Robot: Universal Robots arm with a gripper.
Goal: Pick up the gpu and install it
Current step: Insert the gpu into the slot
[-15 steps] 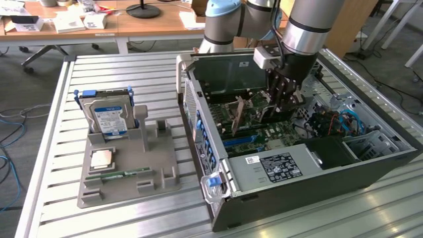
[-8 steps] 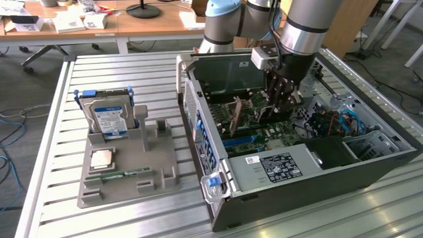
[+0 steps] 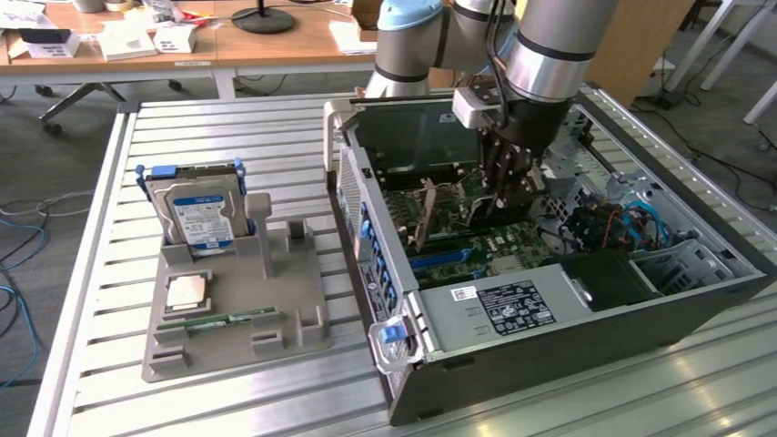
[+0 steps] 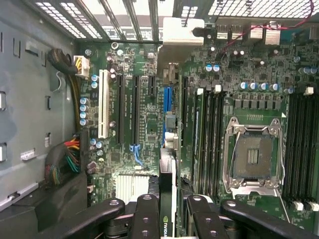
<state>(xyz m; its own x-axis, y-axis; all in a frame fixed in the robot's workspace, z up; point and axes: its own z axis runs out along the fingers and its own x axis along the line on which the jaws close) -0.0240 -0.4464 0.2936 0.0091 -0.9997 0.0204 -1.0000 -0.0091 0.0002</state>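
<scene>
The gpu point(image 4: 169, 164) shows edge-on in the wrist view as a thin dark card. It runs from between my fingers toward its silvery bracket point(image 4: 182, 35) at the case's slotted rear wall. My gripper point(image 4: 172, 211) is shut on it, one black finger point(image 4: 147, 209) on each side of the card. The card hangs along the blue slot point(image 4: 167, 99) of the green motherboard point(image 4: 134, 74). In the exterior view my gripper point(image 3: 504, 196) reaches down into the open computer case point(image 3: 583, 337), with the gpu point(image 3: 474, 211) low over the board.
On the exterior view's left, a grey holder point(image 3: 286, 309) carries a blue-labelled hard drive point(image 3: 200, 214), a processor chip point(image 3: 185, 291) and a green RAM stick point(image 3: 218, 320). The power supply point(image 3: 510, 305) and cables point(image 3: 620, 223) stand clear of the card. An empty processor socket point(image 4: 251, 157) lies beside the slots.
</scene>
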